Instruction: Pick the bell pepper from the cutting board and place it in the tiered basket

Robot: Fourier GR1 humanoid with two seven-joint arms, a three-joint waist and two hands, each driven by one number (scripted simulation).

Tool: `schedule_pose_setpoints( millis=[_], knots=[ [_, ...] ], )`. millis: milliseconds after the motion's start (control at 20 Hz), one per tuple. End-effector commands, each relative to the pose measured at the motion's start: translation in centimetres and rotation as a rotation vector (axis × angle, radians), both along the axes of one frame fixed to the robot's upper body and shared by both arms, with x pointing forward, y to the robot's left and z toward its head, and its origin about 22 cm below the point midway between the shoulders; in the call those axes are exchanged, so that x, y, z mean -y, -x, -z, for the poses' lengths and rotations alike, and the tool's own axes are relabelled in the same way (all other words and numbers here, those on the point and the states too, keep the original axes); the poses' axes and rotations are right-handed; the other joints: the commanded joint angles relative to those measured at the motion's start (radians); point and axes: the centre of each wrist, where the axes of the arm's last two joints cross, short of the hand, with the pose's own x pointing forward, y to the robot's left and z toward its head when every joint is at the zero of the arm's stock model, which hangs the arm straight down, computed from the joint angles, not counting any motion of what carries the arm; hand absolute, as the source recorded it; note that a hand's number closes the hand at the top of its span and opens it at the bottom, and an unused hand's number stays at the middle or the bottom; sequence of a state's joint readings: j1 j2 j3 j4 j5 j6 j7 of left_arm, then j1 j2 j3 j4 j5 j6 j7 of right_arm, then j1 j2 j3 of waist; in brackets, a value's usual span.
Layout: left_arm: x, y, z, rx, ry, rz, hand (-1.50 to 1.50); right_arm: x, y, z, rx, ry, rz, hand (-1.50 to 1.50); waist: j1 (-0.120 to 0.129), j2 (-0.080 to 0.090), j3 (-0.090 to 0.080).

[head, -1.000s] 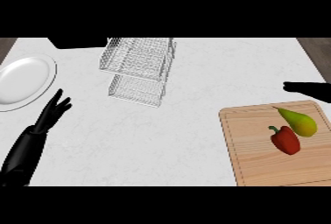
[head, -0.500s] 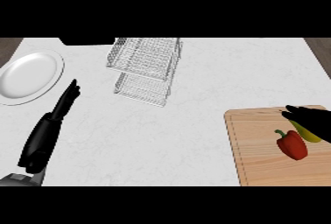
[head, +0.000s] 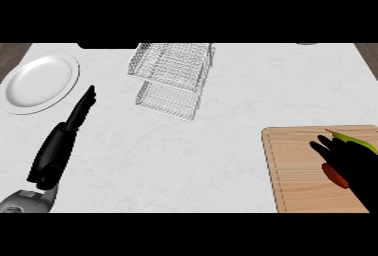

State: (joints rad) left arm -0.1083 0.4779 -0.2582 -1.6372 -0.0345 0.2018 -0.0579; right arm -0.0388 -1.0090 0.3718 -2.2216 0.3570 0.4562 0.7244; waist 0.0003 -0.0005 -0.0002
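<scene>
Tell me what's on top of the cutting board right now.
On the cutting board, the right hand covers most of the red bell pepper and a green pear; only slivers show. Whether the fingers touch the pepper is hidden.

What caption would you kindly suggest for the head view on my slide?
Right hand over red bell pepper on wooden cutting board; white wire tiered basket beyond.

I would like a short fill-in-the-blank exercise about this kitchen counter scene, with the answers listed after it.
1. The red bell pepper lies on the wooden ____.
2. The robot's ____ hand is over the pepper.
3. The round white plate lies at the counter's far ____ corner.
4. The wire tiered basket holds ____ vegetables.

Answers: cutting board; right; left; no
</scene>
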Motion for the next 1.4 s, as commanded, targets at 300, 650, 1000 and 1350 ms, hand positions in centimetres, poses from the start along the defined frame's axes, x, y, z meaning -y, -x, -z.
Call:
schedule_pose_setpoints(
  millis=[300,650,1000,1350],
  knots=[
    [0.5,0.6,0.3,-0.003,0.012,0.004,0.00,1.0,-0.5,3.5,-0.002,0.133,0.075,-1.50,-0.002,-0.001,0.000],
    [-0.6,0.8,0.8,0.011,0.011,0.006,0.00,2.7,-0.6,5.0,-0.098,0.206,0.084,-1.50,-0.002,-0.001,0.000],
    [0.7,0.6,1.0,-0.027,0.000,0.002,0.00,4.2,-1.2,3.7,0.036,0.179,0.099,-1.50,-0.008,-0.001,0.000],
    [0.1,0.8,0.2,0.001,0.012,-0.007,0.00,6.3,-2.9,5.0,0.059,0.161,0.125,-1.50,0.000,0.000,0.000]
  ],
)
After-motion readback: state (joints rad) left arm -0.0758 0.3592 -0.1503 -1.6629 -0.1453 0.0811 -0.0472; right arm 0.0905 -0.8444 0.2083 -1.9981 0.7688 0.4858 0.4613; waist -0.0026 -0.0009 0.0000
